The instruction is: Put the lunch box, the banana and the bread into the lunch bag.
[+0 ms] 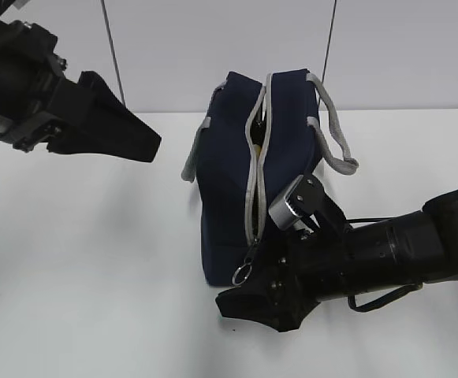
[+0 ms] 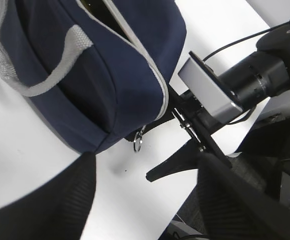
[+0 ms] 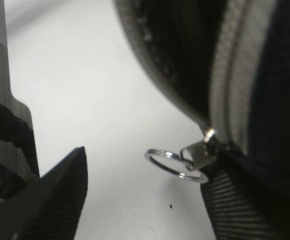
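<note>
Standing on white worktop (image 1: 94,276), lunch bag (image 1: 229,173) partly unzipped, ring pull (image 3: 177,165) between released right tool (image 3: 140,200) fingers, left tool (image 1: 146,142) released, apart.

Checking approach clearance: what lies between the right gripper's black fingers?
The navy fabric lunch bag's metal ring pull, over bare white table, in the right wrist view.

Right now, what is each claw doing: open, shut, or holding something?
Left claw: open, holding nothing.
Right claw: open around the zipper ring, not gripping it.
</note>
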Controlling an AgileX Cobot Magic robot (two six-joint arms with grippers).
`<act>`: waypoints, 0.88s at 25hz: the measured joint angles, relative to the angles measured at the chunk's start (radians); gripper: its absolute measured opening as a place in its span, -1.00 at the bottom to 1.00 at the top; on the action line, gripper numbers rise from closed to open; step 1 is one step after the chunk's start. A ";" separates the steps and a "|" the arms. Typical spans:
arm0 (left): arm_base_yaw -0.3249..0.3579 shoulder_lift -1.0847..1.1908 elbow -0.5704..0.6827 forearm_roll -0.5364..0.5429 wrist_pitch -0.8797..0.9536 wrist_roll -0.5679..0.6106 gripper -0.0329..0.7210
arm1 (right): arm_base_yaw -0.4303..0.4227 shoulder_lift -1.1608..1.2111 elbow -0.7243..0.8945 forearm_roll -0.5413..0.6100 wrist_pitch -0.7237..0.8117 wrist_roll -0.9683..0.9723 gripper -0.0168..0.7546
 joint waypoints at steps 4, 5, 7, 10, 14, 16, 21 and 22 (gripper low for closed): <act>0.000 0.000 0.000 0.000 0.000 0.000 0.26 | 0.000 0.000 -0.002 0.000 0.036 0.000 0.40; 0.000 0.000 0.000 0.000 0.000 0.000 0.26 | 0.000 0.000 -0.002 0.000 0.043 0.000 0.40; 0.000 0.000 0.000 0.000 0.000 0.000 0.26 | 0.000 0.000 -0.002 0.000 0.050 0.000 0.40; 0.000 0.000 0.000 0.000 0.000 0.000 0.26 | 0.000 0.000 -0.002 0.000 0.054 0.000 0.40; 0.000 0.000 0.000 0.000 0.001 0.000 0.26 | 0.000 0.000 -0.002 0.000 0.054 0.000 0.40; 0.000 0.000 0.000 0.000 0.005 0.000 0.26 | 0.000 0.000 -0.002 0.000 0.041 0.006 0.40; 0.000 0.000 0.000 0.001 0.014 0.000 0.26 | 0.000 0.000 -0.002 0.000 -0.043 0.015 0.31; 0.000 0.000 0.000 0.001 0.014 0.000 0.26 | 0.000 0.000 -0.002 0.000 -0.057 0.015 0.26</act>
